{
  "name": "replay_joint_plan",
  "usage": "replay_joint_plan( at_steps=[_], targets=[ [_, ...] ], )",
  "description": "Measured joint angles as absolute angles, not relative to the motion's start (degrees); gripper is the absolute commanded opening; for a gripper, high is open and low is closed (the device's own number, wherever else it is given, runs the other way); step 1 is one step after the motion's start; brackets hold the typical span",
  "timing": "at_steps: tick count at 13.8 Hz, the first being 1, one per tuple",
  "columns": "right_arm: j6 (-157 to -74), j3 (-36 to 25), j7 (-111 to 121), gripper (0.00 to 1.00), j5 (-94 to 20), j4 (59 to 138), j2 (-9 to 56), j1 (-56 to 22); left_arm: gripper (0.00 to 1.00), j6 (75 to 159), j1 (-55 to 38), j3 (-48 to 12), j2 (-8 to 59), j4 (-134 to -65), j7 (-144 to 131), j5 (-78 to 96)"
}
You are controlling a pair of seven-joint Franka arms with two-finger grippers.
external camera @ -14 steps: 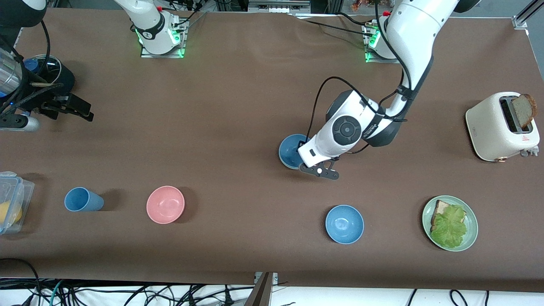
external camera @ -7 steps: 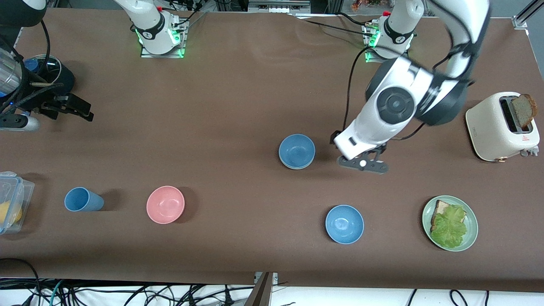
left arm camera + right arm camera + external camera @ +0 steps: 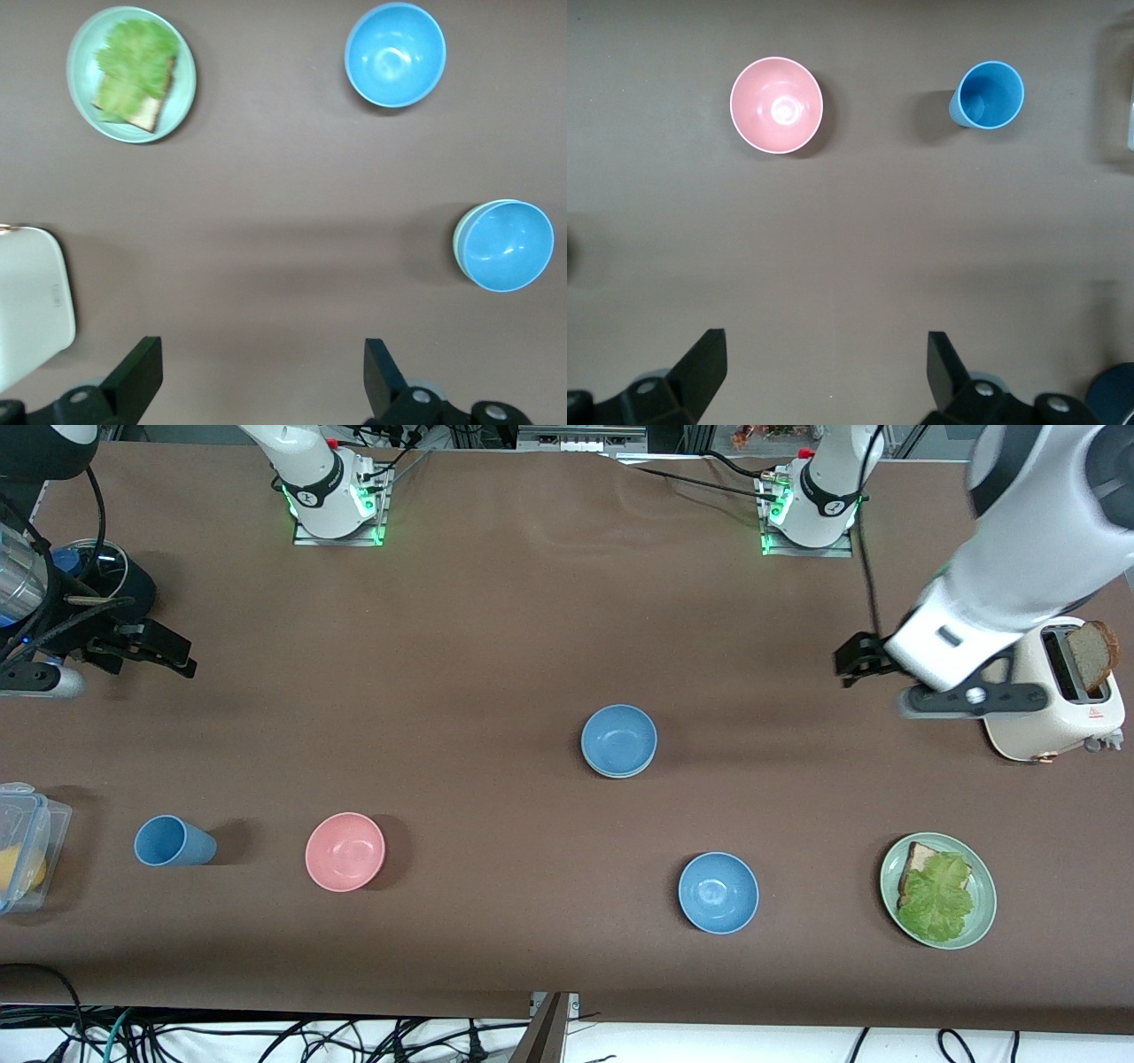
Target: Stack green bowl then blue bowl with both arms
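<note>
Near the table's middle, a blue bowl [image 3: 618, 740] [image 3: 505, 245] sits nested in the green bowl [image 3: 620, 774] [image 3: 457, 246], of which only a pale rim shows. My left gripper [image 3: 930, 660] [image 3: 263, 376] hangs open and empty, up in the air beside the toaster, well away from the stack. My right gripper [image 3: 142, 646] [image 3: 824, 372] waits open and empty over the right arm's end of the table. A second blue bowl [image 3: 718, 892] [image 3: 395, 55] stands alone, nearer to the front camera than the stack.
A white toaster [image 3: 1028, 700] holding a bread slice stands at the left arm's end. A green plate [image 3: 985, 899] with bread and lettuce lies nearer the front camera. A pink bowl [image 3: 345, 851], a blue cup [image 3: 173, 841] and a plastic box [image 3: 27, 841] sit toward the right arm's end.
My left gripper has let go of the blue bowl, risen and swung toward the toaster. The bowl stays nested in the green one. The right arm has not moved.
</note>
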State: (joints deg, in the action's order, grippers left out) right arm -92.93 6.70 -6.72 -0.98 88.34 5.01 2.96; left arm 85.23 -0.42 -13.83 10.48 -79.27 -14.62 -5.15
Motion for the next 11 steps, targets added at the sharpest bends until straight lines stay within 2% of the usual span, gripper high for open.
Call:
replay_joint_plan(
  at_steps=[2,6,11],
  targets=[
    [-92.94,6.71,-6.72,1.0,-0.98,88.33,5.01,2.95,1.0,85.22,-0.62,-9.62,7.62,-81.53,-12.09,-1.81],
    [-92.94,6.72,-6.72,1.0,-0.98,88.33,5.01,2.95,1.0,90.29,-0.59,-5.1,0.23,-93.8,-7.53,-0.34],
    [-92.94,8.42,-7.13,1.0,-0.99,88.29,4.89,2.87,1.0,91.26,-0.6,-4.12,-1.19,-96.65,-6.17,-0.34]
  ],
)
